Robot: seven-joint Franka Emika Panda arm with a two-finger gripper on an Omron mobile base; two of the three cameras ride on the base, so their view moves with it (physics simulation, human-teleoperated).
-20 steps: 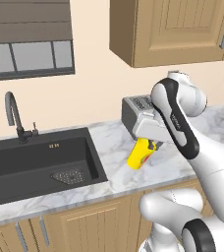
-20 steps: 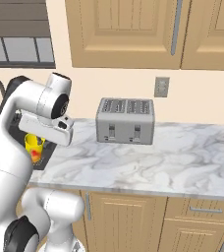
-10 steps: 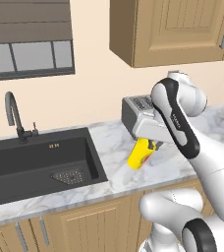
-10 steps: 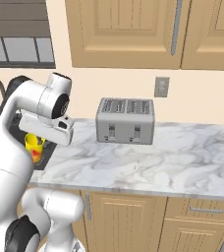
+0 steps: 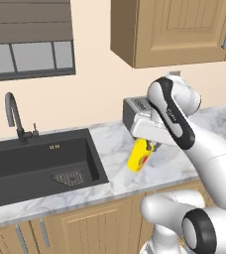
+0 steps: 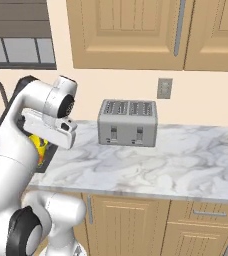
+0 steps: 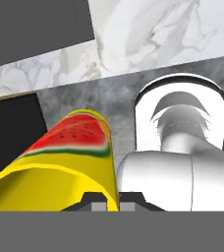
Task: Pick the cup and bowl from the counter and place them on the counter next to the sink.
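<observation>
The yellow cup (image 5: 138, 155) (a watermelon slice printed on its side) hangs tilted in the gripper (image 5: 151, 147), whose jaws are clamped on its rim, above the marble counter (image 5: 116, 149) just right of the black sink (image 5: 35, 165), the toaster (image 6: 128, 122) behind it.

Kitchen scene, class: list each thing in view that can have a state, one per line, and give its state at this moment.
cup: tilted, gripped at its rim, lifted above the counter beside the sink.
gripper: shut on the cup.
sink: no water visible, faucet not running.
faucet: upright, off.
toaster: slots empty, standing on the counter.
upper cabinets: doors closed.
lower cabinets: doors and drawers closed.
</observation>
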